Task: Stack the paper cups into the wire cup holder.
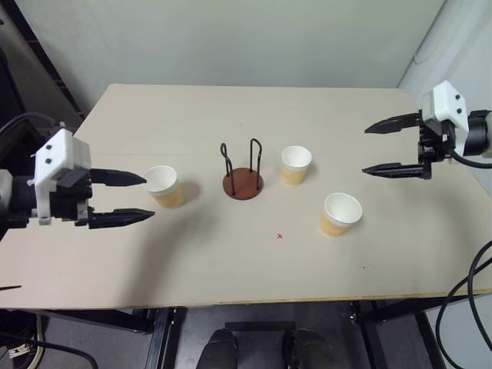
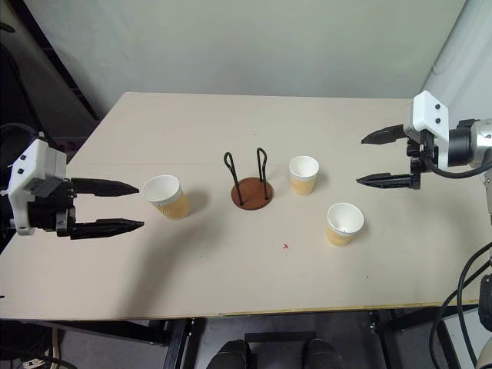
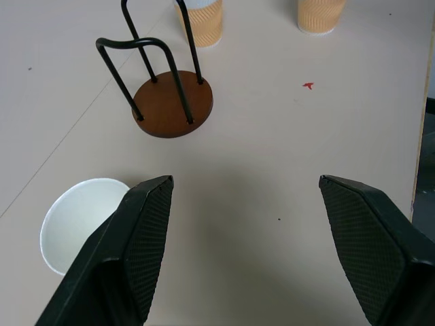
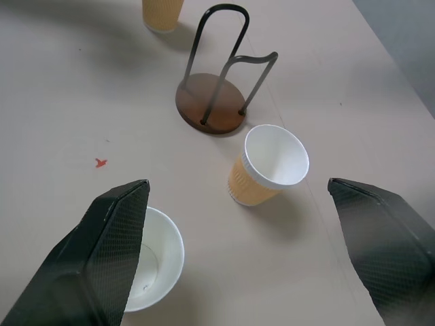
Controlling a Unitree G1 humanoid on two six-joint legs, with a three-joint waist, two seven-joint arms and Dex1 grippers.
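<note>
Three paper cups stand upright on the table: one [image 1: 164,185] left of the holder, one [image 1: 296,164] just right of it, and one [image 1: 340,214] nearer the front right. The wire cup holder [image 1: 243,178], a reddish-brown disc with two black wire loops, sits mid-table with nothing in it. My left gripper [image 1: 127,197] hovers open at the left, its fingertips just short of the left cup. My right gripper [image 1: 380,147] hangs open at the right, above the table and apart from the two right cups. The left cup's rim [image 3: 76,221] shows beside my left finger [image 3: 129,251].
The beige table [image 1: 231,261] has bare room along the front and back. A small red mark [image 1: 279,237] lies in front of the holder. Black cables hang off the table's right front corner [image 1: 461,300].
</note>
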